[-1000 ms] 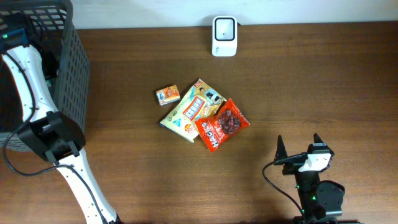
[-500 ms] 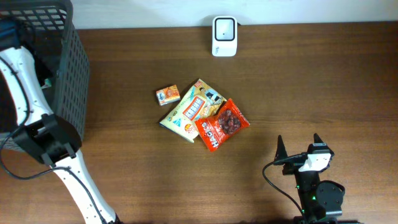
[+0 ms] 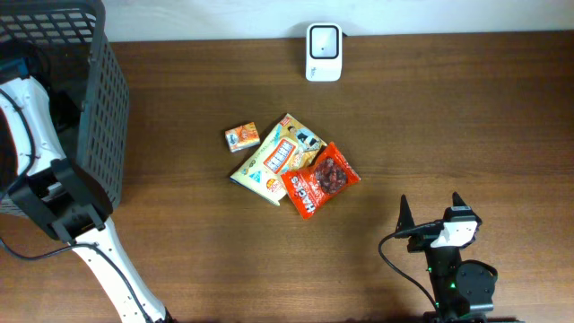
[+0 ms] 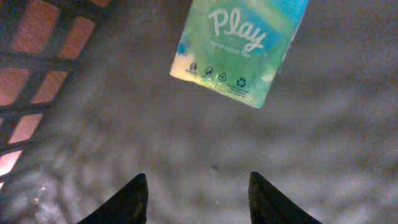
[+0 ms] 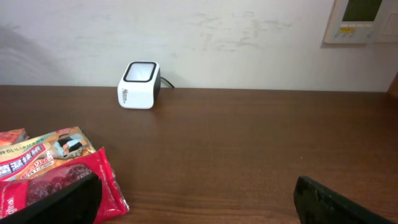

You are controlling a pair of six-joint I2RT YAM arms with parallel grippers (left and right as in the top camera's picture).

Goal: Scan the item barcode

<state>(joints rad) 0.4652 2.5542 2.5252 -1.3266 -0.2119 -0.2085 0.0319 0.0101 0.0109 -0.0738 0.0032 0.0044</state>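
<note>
Left arm [image 3: 61,193] has slid toward 9 o'clock. Left gripper [image 4: 196,193] is apart, empty, by the Play packet [image 4: 239,46] in the basket [image 3: 100,108]. Right gripper [image 3: 432,211] gapes idle. Three snacks [image 3: 289,161] mid-table look unscanned, scanner [image 3: 323,40] at 12.

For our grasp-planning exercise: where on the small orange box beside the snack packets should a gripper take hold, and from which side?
Come from straight above: the small orange box lies flat on the table. Pinch across its two long edges, the shorter span. Its right end sits close to the yellow packet, so that end probably leaves little room.
</note>
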